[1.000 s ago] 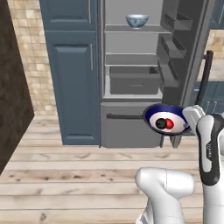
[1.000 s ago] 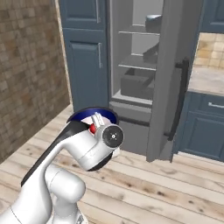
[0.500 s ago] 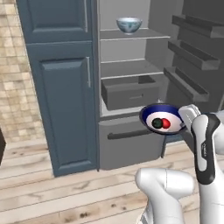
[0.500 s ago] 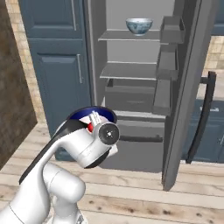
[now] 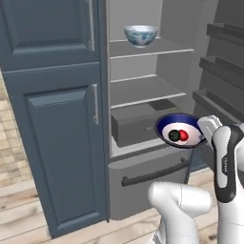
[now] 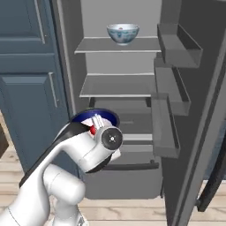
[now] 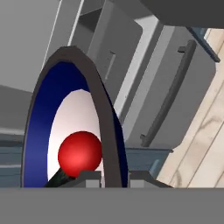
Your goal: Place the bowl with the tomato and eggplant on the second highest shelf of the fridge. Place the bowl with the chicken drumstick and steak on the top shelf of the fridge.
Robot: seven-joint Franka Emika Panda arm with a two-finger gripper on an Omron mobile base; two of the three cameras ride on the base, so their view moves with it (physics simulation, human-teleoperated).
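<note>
My gripper (image 5: 206, 129) is shut on the rim of a blue bowl (image 5: 180, 129) with a white inside, held level in front of the open fridge. In it lie the red tomato (image 5: 184, 137) and the dark eggplant (image 5: 174, 136). The hand view shows the bowl's rim (image 7: 105, 127) between my fingertips, with the tomato (image 7: 79, 153) and a sliver of the eggplant (image 7: 59, 179). A second, patterned bowl (image 5: 141, 35) stands on the top shelf (image 5: 162, 47); its contents are hidden. The second highest shelf (image 5: 143, 91) lies bare, above and behind the held bowl.
A grey drawer (image 5: 136, 125) sits under the shelves, just behind the held bowl. Lower down is the freezer front with a dark handle (image 5: 152, 174). The open door with its bins (image 6: 176, 48) stands to the right. Blue cabinets (image 5: 52, 124) flank the left.
The whole picture has shifted: the base has driven closer to the fridge, which now looms larger. The bowl stays in my shut gripper, held the same way.
</note>
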